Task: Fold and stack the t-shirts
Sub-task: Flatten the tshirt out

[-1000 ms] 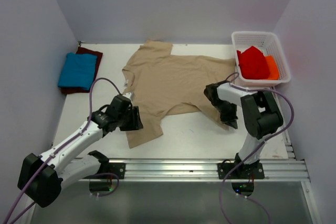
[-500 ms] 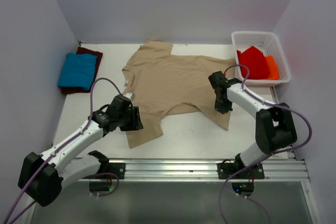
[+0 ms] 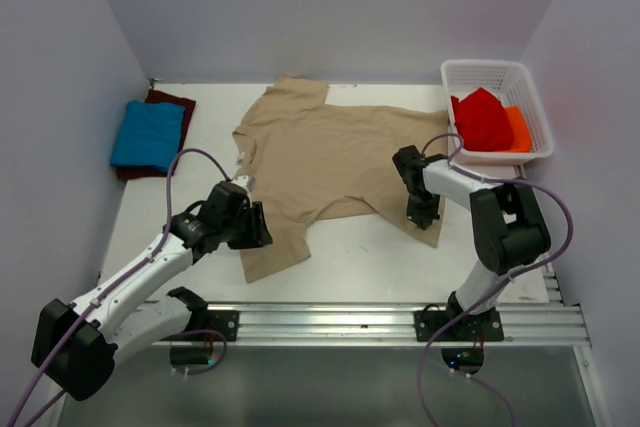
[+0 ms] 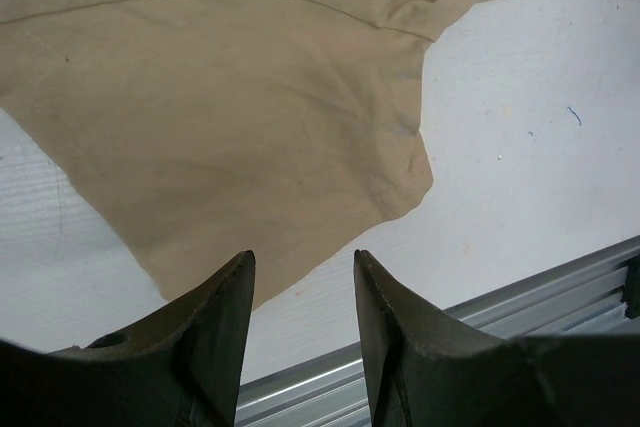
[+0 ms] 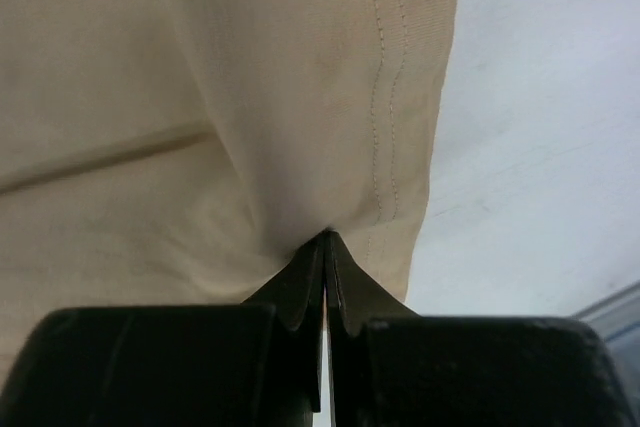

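Surface: white worktop, matte, with pale lavender walls on three sides. An aluminium rail runs along the bottom of the overhead frame.

Task items: the tan t-shirt is spread flat at frame centre. The blue t-shirt lies folded at upper left, on top of the maroon t-shirt, which shows only as a dark border. At upper right a white basket holds a red cloth and an orange cloth.

Left hand: at the lower-left flap of the tan shirt. Its jaws are parted to a middling gap with nothing between them.

Right hand: at the shirt's lower-right corner, its jaws pressed fully together.

Left wrist view only: the flap's rounded corner lies beyond the fingers, and a small blue mark shows on the bare worktop.

Right wrist view only: tan cloth puckers into the closed fingertips, so the cloth is pinched. A double stitch line runs near the shirt's edge.
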